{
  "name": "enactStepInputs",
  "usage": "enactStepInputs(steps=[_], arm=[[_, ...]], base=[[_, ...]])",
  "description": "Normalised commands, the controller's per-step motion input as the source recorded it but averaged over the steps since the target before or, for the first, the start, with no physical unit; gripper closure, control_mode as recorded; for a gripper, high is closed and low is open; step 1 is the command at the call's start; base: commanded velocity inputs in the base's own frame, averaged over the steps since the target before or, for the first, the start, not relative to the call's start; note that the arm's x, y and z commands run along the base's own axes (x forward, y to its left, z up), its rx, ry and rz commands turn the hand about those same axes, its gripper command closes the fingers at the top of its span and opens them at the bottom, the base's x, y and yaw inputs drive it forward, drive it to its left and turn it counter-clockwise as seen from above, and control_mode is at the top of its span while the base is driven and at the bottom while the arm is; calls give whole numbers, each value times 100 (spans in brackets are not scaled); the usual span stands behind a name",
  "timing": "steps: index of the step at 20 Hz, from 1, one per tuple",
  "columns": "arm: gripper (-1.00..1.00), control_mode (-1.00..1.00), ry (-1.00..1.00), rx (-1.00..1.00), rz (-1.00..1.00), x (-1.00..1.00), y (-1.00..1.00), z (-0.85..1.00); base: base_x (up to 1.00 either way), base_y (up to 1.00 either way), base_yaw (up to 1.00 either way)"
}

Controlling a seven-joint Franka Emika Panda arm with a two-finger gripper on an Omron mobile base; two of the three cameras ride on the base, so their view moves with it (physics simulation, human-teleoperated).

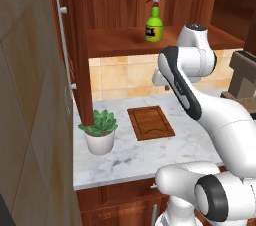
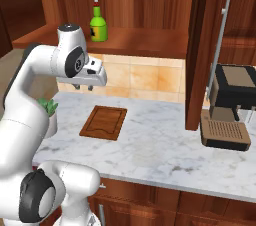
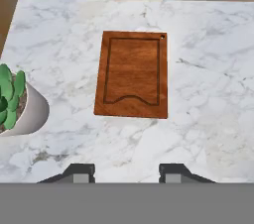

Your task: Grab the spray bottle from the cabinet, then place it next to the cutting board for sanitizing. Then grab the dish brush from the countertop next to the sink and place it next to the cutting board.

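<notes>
1. The small green spray bottle (image 1: 154, 24) with white trigger head stands upright on the shelf of the open dark reddish-brown wooden cabinet (image 1: 115, 42); not yet taken.
2. The flat brown wooden cutting board (image 3: 132, 74) lies on the white marble countertop (image 3: 208, 79), nothing beside it but a potted plant (image 1: 99, 131).
3. The gripper (image 3: 127, 172) hangs above the board, jaws spread, empty.
4. Judgement: both placements remain outstanding.

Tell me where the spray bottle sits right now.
The spray bottle stands upright on the open cabinet shelf, above the cutting board.
</notes>
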Motion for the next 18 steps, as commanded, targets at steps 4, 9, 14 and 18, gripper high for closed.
enactStepInputs(steps=[4, 9, 14, 18], arm=[[-100, -100, 0, 0, 1, -22, 0, 0], [-100, -100, -17, 2, 2, -65, 0, 9], [-100, -100, -43, 13, 0, -60, 0, 60], [-100, -100, -55, 6, 0, -42, 0, 75]], base=[[0, 0, 0], [0, 0, 0], [0, 0, 0], [0, 0, 0]])
